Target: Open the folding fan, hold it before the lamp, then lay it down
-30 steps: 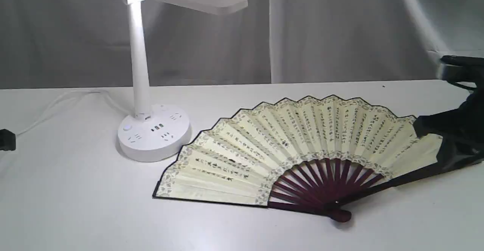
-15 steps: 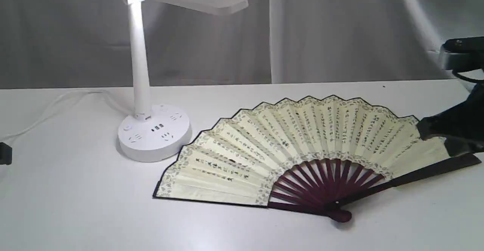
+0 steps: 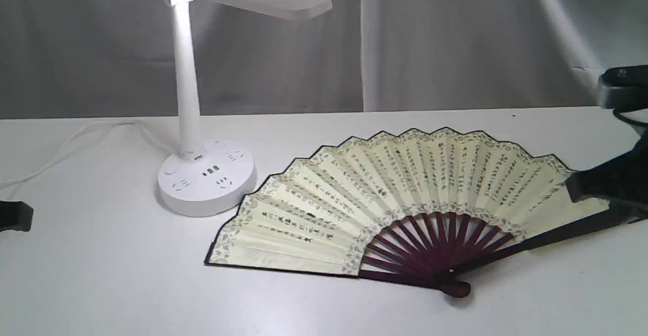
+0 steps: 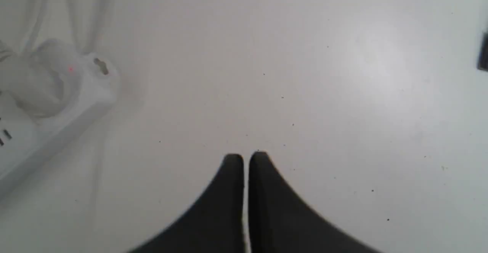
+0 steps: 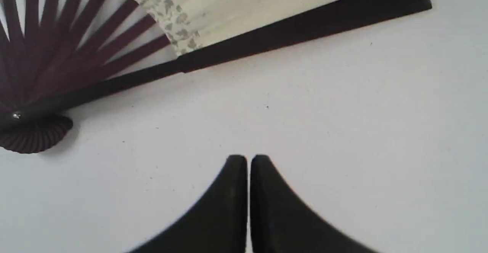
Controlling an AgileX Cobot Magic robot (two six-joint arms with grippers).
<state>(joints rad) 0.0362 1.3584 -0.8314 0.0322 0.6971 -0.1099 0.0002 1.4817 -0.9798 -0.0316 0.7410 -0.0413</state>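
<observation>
Lying spread at nine o'clock of the nearer right pincer (image 5: pixel 248 159) in the exterior view, the folding fan (image 3: pixel 385 194) is free; that pincer is closed, empty

Grey draped curtain (image 3: pixel 455 37) behind; matte white tabletop (image 3: pixel 101 275), softly lit, faint specks.

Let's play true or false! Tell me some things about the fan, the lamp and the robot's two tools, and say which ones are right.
1. The folding fan lies spread open on the table. True.
2. The right tool is squeezing the fan's dark edge stick. False: it is shut on nothing, over bare table near the fan.
3. The lamp stands upright beside the fan. True.
4. The left tool is wide open. False: it is shut and holds nothing.
</observation>
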